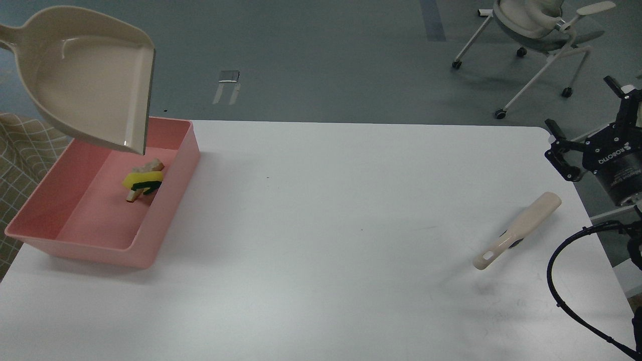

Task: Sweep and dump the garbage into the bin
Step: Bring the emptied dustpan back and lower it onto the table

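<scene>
The pink bin [165, 210] stands at the table's left edge. Both pieces of garbage lie inside it near its right wall: the yellow sponge with the dark green top [144, 181] rests on the bread slice [152, 165]. The beige dustpan [90, 75] hangs tilted above the bin's far end, lip pointing right, and looks empty. Its handle runs off the left edge, so my left gripper is out of view. My right gripper [580, 104] is open and empty at the right edge, above and to the right of the beige brush [519, 230], not touching it.
The brush lies on the white table [321, 240] near its right edge, handle toward me. A black cable [556, 281] loops over the table's right front corner. An office chair [541, 30] stands on the floor beyond. A checked fabric [25, 145] is left of the bin.
</scene>
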You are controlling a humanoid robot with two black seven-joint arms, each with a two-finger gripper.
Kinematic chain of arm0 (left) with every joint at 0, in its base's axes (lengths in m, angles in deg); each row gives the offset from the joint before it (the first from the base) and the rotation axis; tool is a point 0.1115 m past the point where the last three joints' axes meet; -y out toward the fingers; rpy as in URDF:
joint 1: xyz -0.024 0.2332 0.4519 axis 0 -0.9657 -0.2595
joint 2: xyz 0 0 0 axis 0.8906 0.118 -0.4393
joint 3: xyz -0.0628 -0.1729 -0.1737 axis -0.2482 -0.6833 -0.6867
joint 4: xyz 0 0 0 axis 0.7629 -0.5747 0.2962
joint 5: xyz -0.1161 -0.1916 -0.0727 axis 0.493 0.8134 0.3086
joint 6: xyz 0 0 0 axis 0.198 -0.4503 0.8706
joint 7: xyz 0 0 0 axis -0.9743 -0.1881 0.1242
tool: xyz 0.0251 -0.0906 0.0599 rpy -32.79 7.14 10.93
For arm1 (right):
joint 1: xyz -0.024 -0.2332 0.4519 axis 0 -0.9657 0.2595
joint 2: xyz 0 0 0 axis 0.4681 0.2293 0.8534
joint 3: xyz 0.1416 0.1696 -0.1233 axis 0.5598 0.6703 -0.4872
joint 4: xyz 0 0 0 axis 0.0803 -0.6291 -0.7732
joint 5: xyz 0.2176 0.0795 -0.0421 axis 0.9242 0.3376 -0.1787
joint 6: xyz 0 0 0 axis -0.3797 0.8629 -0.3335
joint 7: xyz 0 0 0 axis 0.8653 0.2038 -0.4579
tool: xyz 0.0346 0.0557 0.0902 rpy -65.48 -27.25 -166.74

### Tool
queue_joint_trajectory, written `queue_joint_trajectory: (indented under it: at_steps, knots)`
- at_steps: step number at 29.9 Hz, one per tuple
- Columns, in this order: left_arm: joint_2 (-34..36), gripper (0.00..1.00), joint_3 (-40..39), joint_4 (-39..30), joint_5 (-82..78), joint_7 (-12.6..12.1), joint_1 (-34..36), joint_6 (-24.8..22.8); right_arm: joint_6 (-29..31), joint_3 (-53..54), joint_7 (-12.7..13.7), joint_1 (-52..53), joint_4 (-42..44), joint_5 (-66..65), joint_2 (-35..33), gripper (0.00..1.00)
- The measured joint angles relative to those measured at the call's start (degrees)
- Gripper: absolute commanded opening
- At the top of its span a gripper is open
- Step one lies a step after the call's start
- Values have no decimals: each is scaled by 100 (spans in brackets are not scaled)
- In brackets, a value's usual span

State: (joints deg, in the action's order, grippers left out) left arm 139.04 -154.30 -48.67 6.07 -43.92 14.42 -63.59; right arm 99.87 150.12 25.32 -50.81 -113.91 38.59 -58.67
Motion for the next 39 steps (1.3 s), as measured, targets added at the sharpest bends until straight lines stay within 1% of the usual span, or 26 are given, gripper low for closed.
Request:
queue_joint_trajectory:
  at_steps: [3,6,9,12,16,20,23,28,32,35,39]
  knots:
    - [-402,10,1,-28,11,0,94,92,0,3,0,4,9,-6,-7,100]
    - [-962,10,17,4,-53,-1,419,155,0,5,0,20,9,-10,-12,100]
    - [-1416,10,215,148,-104,-7,860,167,0,5,0,125,9,-11,-45,100]
    - [-1731,10,642,555,-138,-7,1423,168,0,6,0,251,16,-14,-105,100]
    - [-2179,10,1329,1122,-146,-7,2320,193,0,6,2,335,10,-14,-122,100]
    - [-2673,10,2200,1552,-155,-9,3229,356,0,6,2,346,-15,-13,-124,100]
    - [-3019,10,3048,1739,-154,-11,4008,530,0,0,4,347,-34,-13,-124,100]
    - [-3593,10,4274,1848,-148,-24,4953,912,0,-5,9,306,-52,-13,-117,100]
    - [-4148,10,5016,1859,-149,-151,5390,1162,0,-4,9,259,-54,-11,-117,100]
    - [-4524,10,5489,1864,-152,-255,5564,1312,0,-4,6,244,-55,-11,-117,100]
    - [-4883,10,5929,1867,-155,-290,5641,1613,0,-4,5,235,-56,-11,-117,100]
